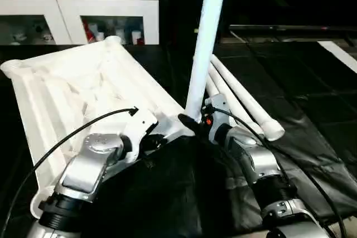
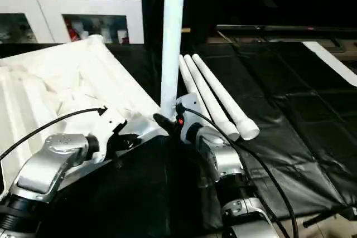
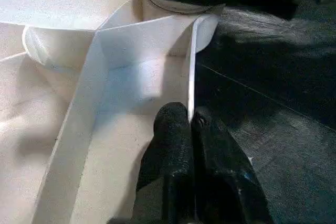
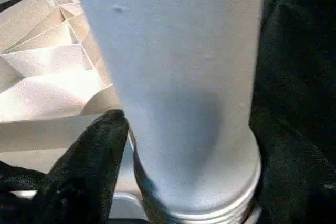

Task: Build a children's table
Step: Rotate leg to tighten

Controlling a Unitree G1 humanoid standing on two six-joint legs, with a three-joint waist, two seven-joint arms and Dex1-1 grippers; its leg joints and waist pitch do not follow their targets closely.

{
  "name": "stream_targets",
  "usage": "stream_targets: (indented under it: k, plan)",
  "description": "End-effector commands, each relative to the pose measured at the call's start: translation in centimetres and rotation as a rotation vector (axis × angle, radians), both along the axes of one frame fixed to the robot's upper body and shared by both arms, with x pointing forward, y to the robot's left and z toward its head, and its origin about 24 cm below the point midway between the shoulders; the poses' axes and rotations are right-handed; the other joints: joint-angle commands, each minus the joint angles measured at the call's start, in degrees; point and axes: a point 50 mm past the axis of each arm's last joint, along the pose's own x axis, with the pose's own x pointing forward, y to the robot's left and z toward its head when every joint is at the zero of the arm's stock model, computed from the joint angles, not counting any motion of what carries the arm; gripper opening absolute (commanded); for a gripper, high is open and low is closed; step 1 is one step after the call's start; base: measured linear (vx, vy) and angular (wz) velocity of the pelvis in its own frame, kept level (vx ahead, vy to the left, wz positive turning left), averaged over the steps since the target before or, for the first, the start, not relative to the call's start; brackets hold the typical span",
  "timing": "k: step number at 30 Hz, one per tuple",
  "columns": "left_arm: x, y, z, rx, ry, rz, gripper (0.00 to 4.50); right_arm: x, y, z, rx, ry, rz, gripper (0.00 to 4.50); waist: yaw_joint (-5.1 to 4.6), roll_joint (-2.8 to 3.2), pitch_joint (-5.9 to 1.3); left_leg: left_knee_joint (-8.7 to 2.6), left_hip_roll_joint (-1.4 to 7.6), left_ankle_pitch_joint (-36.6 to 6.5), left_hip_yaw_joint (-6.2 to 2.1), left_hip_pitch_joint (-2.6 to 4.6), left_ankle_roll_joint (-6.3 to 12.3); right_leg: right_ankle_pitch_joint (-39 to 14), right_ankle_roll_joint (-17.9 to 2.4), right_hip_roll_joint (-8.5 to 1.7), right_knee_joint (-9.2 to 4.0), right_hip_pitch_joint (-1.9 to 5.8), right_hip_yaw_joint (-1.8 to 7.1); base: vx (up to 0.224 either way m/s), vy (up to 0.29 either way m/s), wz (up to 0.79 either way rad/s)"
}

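Lying upside down on the black floor covering at the left, the table top (image 1: 83,90) shows its ribbed underside. The left gripper (image 3: 190,129) is pinched shut on the thin side wall near the front corner, steadying the top. Just to the right, one leg (image 1: 203,43) stands upright in that corner socket, so I judge one leg of four is fitted or nearly so. The right gripper (image 1: 196,122) sits at the leg's base with its jaws wide around it; whether it grips I cannot tell. Further right, three spare legs (image 1: 240,101) lie side by side, waiting for their sockets. Only the right wrist view shows the threaded ring at the leg's foot; only the head views show the spare legs.
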Motion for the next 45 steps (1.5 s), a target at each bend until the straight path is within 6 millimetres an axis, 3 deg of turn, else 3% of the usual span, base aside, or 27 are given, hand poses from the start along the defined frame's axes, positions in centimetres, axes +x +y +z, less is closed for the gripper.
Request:
stream_targets:
  k: [1, 5, 8, 10, 11, 13, 14, 16, 17, 19, 21, 24, 28, 29, 35, 45]
  plan:
    - [0.0, -3.3, 1.2, -0.068, -0.056, -0.098, 0.0, -2.2, 5.1, -0.8, 0.055, 0.07, 0.216, 3.74, 0.24, 0.72, -3.1, -3.58, 2.27, -11.1, -0.78, 0.01, 0.77, -10.11, -9.73, -4.77, -4.97, 2.34, 3.28, 0.0, 0.0, 0.0]
    - [0.1, -1.9, 1.1, -0.013, -0.065, -0.105, 0.0, -2.0, 3.3, -1.2, -0.011, 0.026, 0.206, 4.04, 0.18, 0.92, -2.97, -3.82, 2.33, -13.69, -0.93, 0.04, -0.01, -13.98, -8.84, -4.86, -5.36, 2.27, 3.31, 0.0, 0.0, 0.0]
    - [0.1, -1.0, 1.0, 0.004, -0.064, -0.13, 0.0, -2.0, 1.9, -1.2, -0.03, 0.009, 0.221, 4.38, 0.35, 0.93, -3.1, -3.7, 2.37, -12.69, -0.9, 0.13, 0.37, -11.26, -9.01, -4.78, -5.17, 2.32, 3.35, 0.0, 0.0, 0.0]
    - [0.1, -0.3, 0.9, 0.014, -0.061, -0.15, 0.0, -2.1, 0.8, -1.1, -0.04, -0.007, 0.246, 4.38, 0.31, 0.89, -3.19, -3.65, 2.34, -11.28, -0.81, 0.01, 0.68, -8.41, -9.79, -4.72, -4.82, 2.47, 3.33, 0.0, 0.0, 0.0]
    - [0.1, 0.5, 0.9, 0.031, -0.065, -0.189, 0.0, -2.4, -0.5, -0.9, -0.051, -0.024, 0.291, 4.45, 0.69, 0.81, -3.09, -3.6, 2.16, -11.2, -0.92, 0.05, 0.99, -8.94, -9.2, -4.59, -5.14, 2.68, 3.16, 0.0, 0.0, 0.0]
    - [0.1, 0.7, 0.9, 0.034, -0.065, -0.198, 0.0, -2.4, -0.7, -0.8, -0.052, -0.027, 0.302, 4.45, 0.71, 0.99, -3.24, -3.45, 2.35, -11.02, -0.67, 0.27, 1.48, -6.94, -9.92, -4.65, -4.8, 2.37, 3.36, 0.0, 0.0, 0.0]
    - [-0.1, 1.5, 0.9, 0.051, -0.063, -0.263, 0.0, -2.7, -2.3, -0.4, -0.067, -0.043, 0.364, 4.45, 0.78, 0.9, -3.18, -3.52, 2.3, -10.85, -0.79, 0.09, 1.45, -6.89, -10.19, -4.69, -4.85, 2.59, 3.26, 0.0, 0.0, 0.0]
    - [-0.2, 1.9, 0.9, 0.051, -0.057, -0.303, 0.0, -2.8, -3.0, -0.1, -0.074, -0.048, 0.397, 4.45, 0.88, 0.86, -3.27, -3.46, 2.33, -11.27, -0.75, 0.16, 1.75, -7.18, -10.02, -4.66, -4.7, 2.63, 3.25, 0.0, 0.0, 0.0]
    - [-0.5, 2.5, 0.8, 0.056, -0.037, -0.364, 0.0, -2.9, -4.4, 0.4, -0.098, -0.047, 0.467, 4.45, 1.08, 1.15, -3.15, -3.51, 2.27, -12.14, -0.85, 0.21, 2.01, -8.3, -10.12, -4.63, -5.01, 2.6, 3.16, 0.0, 0.0, 0.0]
    - [-0.5, 2.7, 0.7, 0.062, -0.034, -0.386, 0.0, -2.9, -4.8, 0.6, -0.107, -0.046, 0.497, 4.45, 1.24, 1.12, -3.14, -3.47, 2.48, -12.41, -0.73, 0.4, 1.91, -7.85, -10.67, -4.7, -4.81, 2.34, 3.27, 0.0, 0.0, 0.0]
    - [-0.7, 3.1, 0.4, 0.075, -0.014, -0.431, 0.0, -2.9, -5.4, 1.0, -0.114, -0.039, 0.543, 4.45, 1.52, 1.15, -3.25, -3.47, 2.51, -12.04, -0.79, 0.33, 1.59, -7.9, -10.96, -4.83, -4.75, 2.57, 3.2, 0.0, 0.0, 0.0]
    - [-1.0, 3.3, 0.1, 0.082, 0.01, -0.493, 0.0, -2.8, -5.9, 1.5, -0.124, -0.037, 0.581, 4.45, 1.74, 0.81, -3.29, -3.36, 2.55, -11.35, -0.68, 0.28, 1.9, -6.36, -11.55, -4.72, -4.52, 2.62, 3.19, 0.0, 0.0, 0.0]
    - [-1.1, 3.5, -0.3, 0.098, 0.038, -0.589, 0.0, -2.9, -6.0, 1.8, -0.149, -0.049, 0.676, 4.45, 2.21, 1.03, -3.27, -3.34, 2.61, -11.61, -0.64, 0.36, 1.62, -7.9, -11.32, -4.83, -4.57, 2.54, 3.12, 0.0, 0.0, 0.0]
    - [-1.1, 3.5, -0.2, 0.104, 0.039, -0.609, 0.0, -3.1, -5.9, 1.8, -0.148, -0.048, 0.704, 4.45, 2.38, 0.81, -3.34, -3.29, 2.66, -11.95, -0.63, 0.4, 1.54, -8.11, -11.29, -4.91, -4.59, 2.57, 3.11, 0.0, 0.0, 0.0]
    - [-1.1, 3.5, -0.1, 0.114, 0.049, -0.69, 0.0, -3.2, -5.4, 1.4, -0.168, -0.052, 0.738, 4.45, 3.22, 0.79, -3.41, -3.31, 2.78, -11.12, -0.6, 0.45, 1.12, -6.92, -11.76, -4.99, -4.19, 2.4, 3.13, 0.0, 0.0, 0.0]
    - [-0.8, 3.6, -0.1, 0.125, 0.048, -0.74, 0.0, -3.4, -5.0, 1.3, -0.152, -0.047, 0.786, 3.48, 3.36, 0.78, -3.44, -3.3, 2.73, -11.71, -0.62, 0.43, 0.8, -8.38, -11.12, -5.05, -4.29, 2.47, 3.12, 0.0, 0.0, 0.0]
